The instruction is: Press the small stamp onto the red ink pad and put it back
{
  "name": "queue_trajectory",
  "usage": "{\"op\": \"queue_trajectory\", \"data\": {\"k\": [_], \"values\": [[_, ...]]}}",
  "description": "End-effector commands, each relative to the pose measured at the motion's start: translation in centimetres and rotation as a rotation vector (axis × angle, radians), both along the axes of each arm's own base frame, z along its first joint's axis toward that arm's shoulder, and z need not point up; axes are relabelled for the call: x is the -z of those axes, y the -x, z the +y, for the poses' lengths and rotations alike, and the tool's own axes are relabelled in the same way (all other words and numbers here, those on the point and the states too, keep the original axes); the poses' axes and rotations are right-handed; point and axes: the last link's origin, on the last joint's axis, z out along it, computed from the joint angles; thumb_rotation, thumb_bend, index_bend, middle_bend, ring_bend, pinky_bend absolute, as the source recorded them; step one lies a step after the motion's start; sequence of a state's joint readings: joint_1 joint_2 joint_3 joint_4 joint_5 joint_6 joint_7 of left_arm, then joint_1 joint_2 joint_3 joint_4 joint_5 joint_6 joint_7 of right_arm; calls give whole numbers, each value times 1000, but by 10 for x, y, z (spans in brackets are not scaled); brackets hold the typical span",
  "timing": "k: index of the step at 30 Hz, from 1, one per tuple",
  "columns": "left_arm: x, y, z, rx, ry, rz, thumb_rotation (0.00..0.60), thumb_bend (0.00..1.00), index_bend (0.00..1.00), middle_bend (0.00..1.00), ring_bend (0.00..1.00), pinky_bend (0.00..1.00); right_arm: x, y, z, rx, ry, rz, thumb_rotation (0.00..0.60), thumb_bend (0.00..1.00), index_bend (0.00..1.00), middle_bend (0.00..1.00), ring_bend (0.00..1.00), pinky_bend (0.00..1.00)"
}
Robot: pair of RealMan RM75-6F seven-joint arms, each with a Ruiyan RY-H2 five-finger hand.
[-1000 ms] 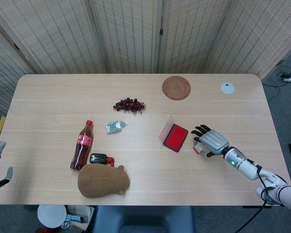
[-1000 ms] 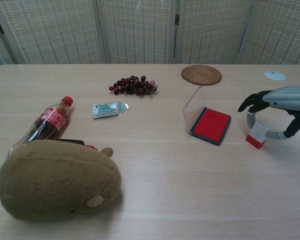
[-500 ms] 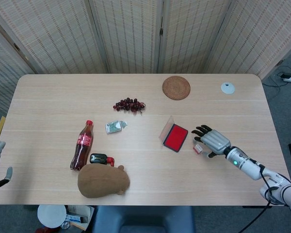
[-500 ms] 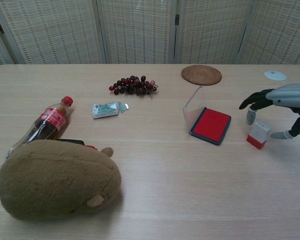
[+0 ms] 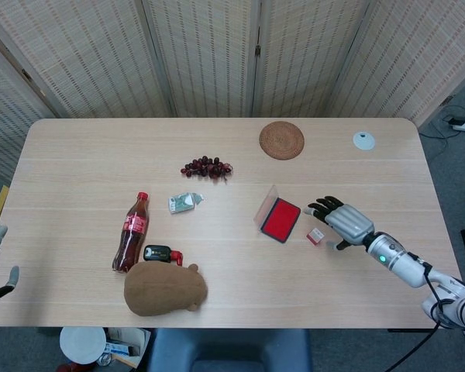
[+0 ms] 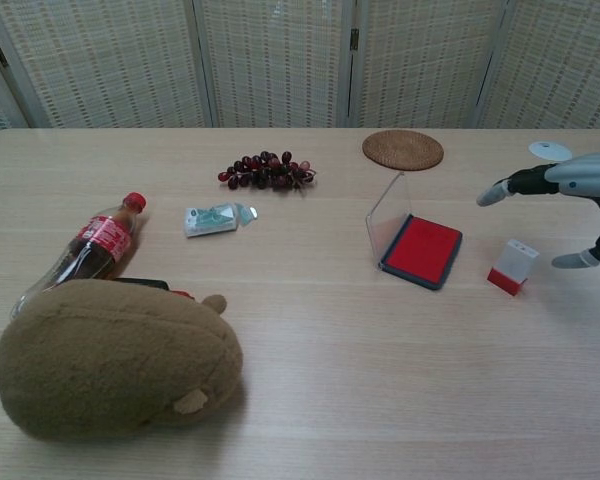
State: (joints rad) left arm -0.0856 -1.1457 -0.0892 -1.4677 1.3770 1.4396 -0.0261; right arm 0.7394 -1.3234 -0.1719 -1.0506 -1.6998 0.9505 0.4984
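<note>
Pale wood table (image 5: 77,155), woven screen panels (image 5: 201,54) behind, grey floor (image 5: 457,167)

Before you, a pale wooden worktop (image 5: 85,155) carries grapes (image 5: 206,167), cola bottle (image 5: 131,232), plush toy (image 5: 165,288), woven coaster (image 5: 281,140), open red ink pad (image 5: 280,218) and small stamp (image 5: 315,236).

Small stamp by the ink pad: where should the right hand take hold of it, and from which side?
Pinch the pale upper body of the small stamp, coming from above on its right. It stands upright on its red base, free of the red ink pad, and the open right hand hovers there.
</note>
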Motion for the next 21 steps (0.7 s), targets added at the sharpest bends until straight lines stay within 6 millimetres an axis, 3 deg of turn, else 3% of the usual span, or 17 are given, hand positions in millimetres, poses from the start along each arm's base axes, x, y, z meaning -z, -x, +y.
{"op": "queue_trajectory", "data": {"k": [1, 5, 8, 13, 21], "values": [[0, 0, 0, -2, -2, -1, 600, 427, 0, 0, 0, 0, -28, -8, 6, -8, 68, -93, 600, 242, 74, 61, 0, 0], [-1, 0, 1, 2, -4, -7, 600, 427, 0, 0, 0, 0, -57, -2, 31, 8, 174, -204, 600, 231, 59, 53, 0, 0], [-1, -1, 1, 5, 4, -12, 600, 427, 0, 0, 0, 0, -71, 17, 58, 30, 285, -214, 600, 226, 40, 28, 0, 0], [-2, -5, -1, 29, 13, -25, 600, 427, 0, 0, 0, 0, -79, 52, 102, 103, 469, -148, 600, 224, 3, 0, 0, 0], [2, -10, -4, 69, 44, -20, 600, 427, 0, 0, 0, 0, -85, 77, 128, 218, 571, -100, 600, 223, 0, 0, 0, 0]]}}
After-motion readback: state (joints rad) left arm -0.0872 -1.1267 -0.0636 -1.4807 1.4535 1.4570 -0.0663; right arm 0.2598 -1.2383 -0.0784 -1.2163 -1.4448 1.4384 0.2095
